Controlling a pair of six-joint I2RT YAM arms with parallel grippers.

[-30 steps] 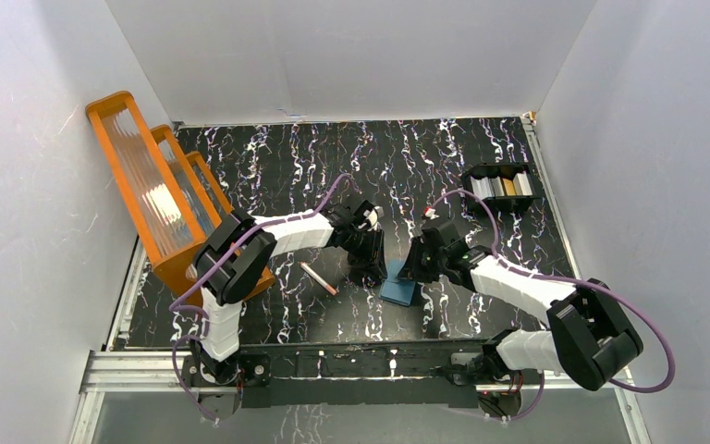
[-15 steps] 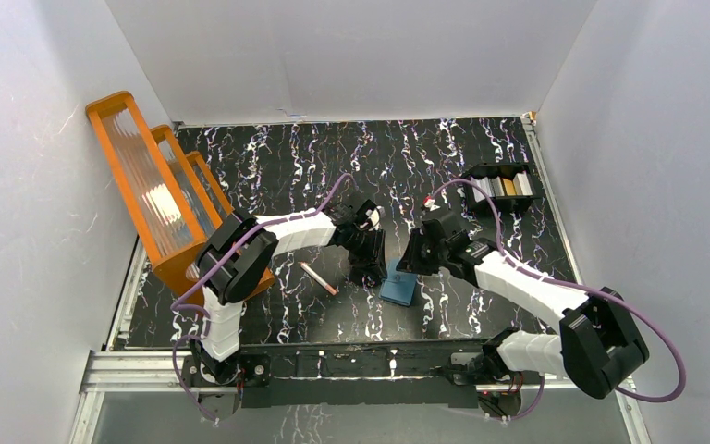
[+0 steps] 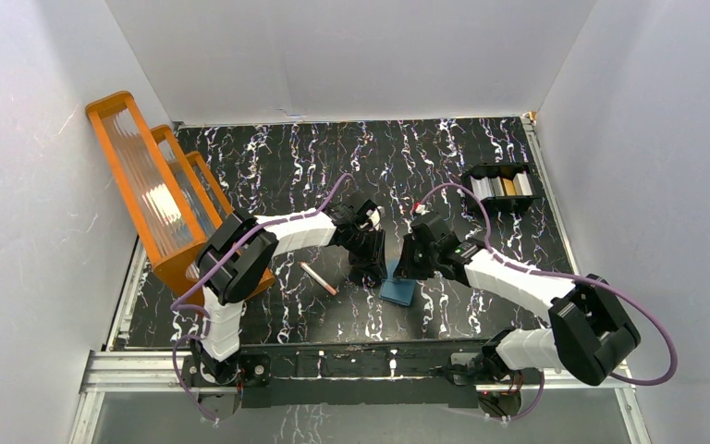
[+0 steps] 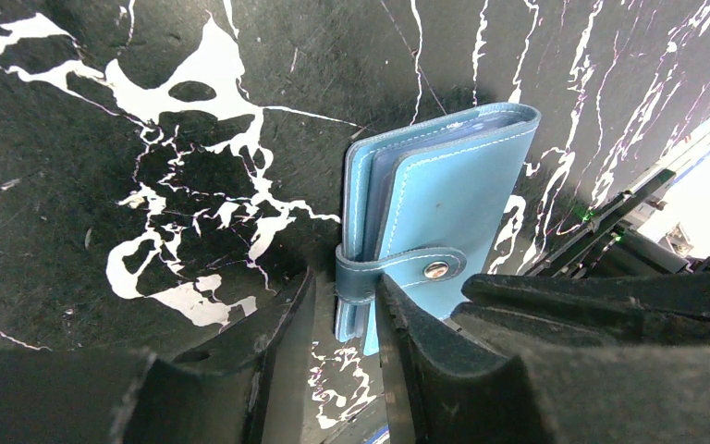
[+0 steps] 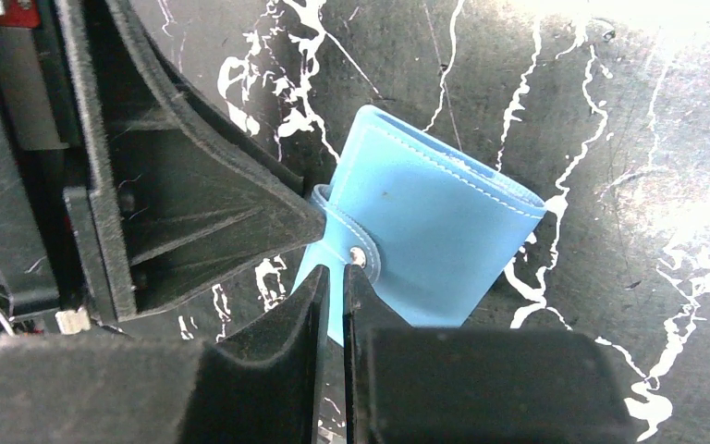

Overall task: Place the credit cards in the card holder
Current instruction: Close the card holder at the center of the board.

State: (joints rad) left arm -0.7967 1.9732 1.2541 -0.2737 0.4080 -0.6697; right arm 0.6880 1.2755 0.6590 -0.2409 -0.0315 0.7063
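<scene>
Progress looks close to nil: the card holder (image 4: pixel 458 208) lies shut on the black marbled table (image 3: pixel 277 157), its little tab wrapped round the open edge and the metal snap fastened. No card is in it as far as I can see. The credit cards (image 3: pixel 503 187), silver-grey and orange-gold, stand in the black tray (image 3: pixel 499 167) at the upper right of the overhead view, well apart from the holder. By my judgement, everything is left to do: unsnap the tab, fold the cover back, fetch the cards and slide them into the pockets.

In the overhead view the holder sits at the centre of the frame, toward the bottom, between the two arms, with a thin pink stick (image 3: pixel 318 278) lying to its left.

The left gripper (image 4: pixel 342 282) stands partly spread, its fingers either side of the tab's fold. One finger is against the cover and a strip of table shows beside the other, so it straddles rather than clamps. The right gripper (image 5: pixel 333 273) is drawn nearly together, only a thin dark slit between the fingers, their tips right at the snap end of the tab. Whether the tab is pinched there I cannot tell.

The holder is teal-blue with pale stitching along the edges, book-shaped, and clear pocket leaves show in the gap at its end.
</scene>
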